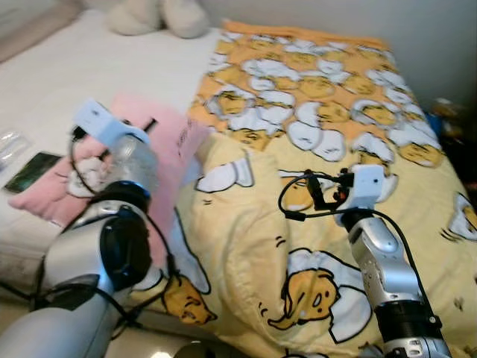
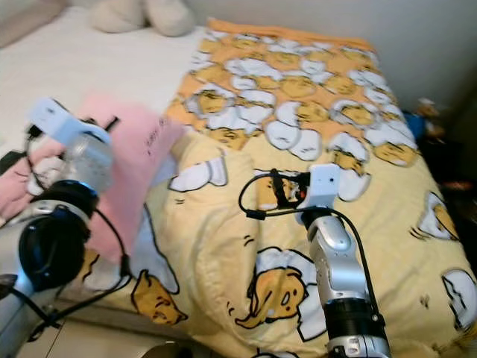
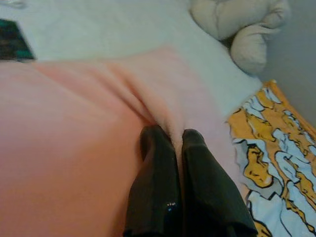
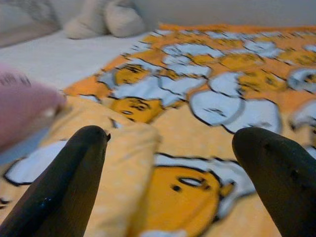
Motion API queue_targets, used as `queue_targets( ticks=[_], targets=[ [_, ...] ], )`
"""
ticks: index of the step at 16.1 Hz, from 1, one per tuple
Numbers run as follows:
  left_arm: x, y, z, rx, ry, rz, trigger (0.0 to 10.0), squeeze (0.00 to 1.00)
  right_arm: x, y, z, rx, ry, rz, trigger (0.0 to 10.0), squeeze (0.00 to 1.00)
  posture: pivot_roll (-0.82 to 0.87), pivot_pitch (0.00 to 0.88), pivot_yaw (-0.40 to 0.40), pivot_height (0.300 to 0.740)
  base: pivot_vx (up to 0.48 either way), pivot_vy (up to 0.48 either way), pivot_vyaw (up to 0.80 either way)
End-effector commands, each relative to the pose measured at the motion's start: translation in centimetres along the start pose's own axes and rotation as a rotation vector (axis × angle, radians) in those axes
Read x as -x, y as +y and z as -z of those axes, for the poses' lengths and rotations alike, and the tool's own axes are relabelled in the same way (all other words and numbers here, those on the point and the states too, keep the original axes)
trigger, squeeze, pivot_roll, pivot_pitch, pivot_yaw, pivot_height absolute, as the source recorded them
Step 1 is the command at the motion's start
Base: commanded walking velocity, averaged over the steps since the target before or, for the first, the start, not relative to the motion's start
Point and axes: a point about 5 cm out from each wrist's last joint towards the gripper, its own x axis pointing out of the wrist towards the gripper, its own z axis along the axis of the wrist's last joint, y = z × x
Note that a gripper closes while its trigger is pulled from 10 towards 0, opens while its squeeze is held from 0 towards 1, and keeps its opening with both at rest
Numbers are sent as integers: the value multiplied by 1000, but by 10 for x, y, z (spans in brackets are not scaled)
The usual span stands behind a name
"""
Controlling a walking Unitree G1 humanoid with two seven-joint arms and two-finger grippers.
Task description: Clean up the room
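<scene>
The left hand (image 3: 170, 143) pinches a fold of the soft pink pillow near the bed's (image 1: 112, 67) left edge; the right hand (image 4: 173, 163) hovers spread wide over the yellow cartoon-print duvet (image 1: 335, 112).

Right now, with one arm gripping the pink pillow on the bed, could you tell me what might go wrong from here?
1. The left gripper pinches only a small fold of the pink pillow, jaws shut; it may slip free when pulled.
2. A flat dark object lies beside the pillow; dragging could sweep it off the bed.
3. The right gripper hovers with jaws open over a raised fold of the yellow duvet; its loose cable might snag.
</scene>
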Motion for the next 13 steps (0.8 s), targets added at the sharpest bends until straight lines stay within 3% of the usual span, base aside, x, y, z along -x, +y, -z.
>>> queue_targets(
  ticks=[1,4,5,6,7,8,9,13],
  targets=[
    [4,-25,-16,49,-37,38,0,0,-1,-5,-2,12,-3,6,10000,0,-133,0,-27,740,0,0,631],
    [8,-42,-13,51,-3,128,0,0,3,-3,1,36,7,-6,10000,0,-165,0,-19,740,0,0,625],
    [9,-44,-3,12,41,220,0,0,6,-3,4,54,19,-9,10000,0,-193,0,-6,740,0,0,587],
    [9,-43,1,-37,49,252,4000,0,9,-3,5,53,17,-3,10000,0,-206,0,2,740,0,0,0],
    [9,-41,1,-58,47,254,4000,0,10,-3,5,53,14,-2,10000,0,-208,0,3,740,0,0,0],
    [5,-29,3,-125,53,232,10000,0,15,-3,8,40,15,12,10000,0,-215,0,12,740,0,0,0],
    [3,-22,2,-145,42,203,10000,1000,19,-3,12,33,25,17,10000,0,-212,0,13,740,0,0,0],
    [8,-26,16,-29,81,167,10000,1000,23,-3,17,31,45,16,10000,0,-195,0,2,740,0,0,0]
  ],
)
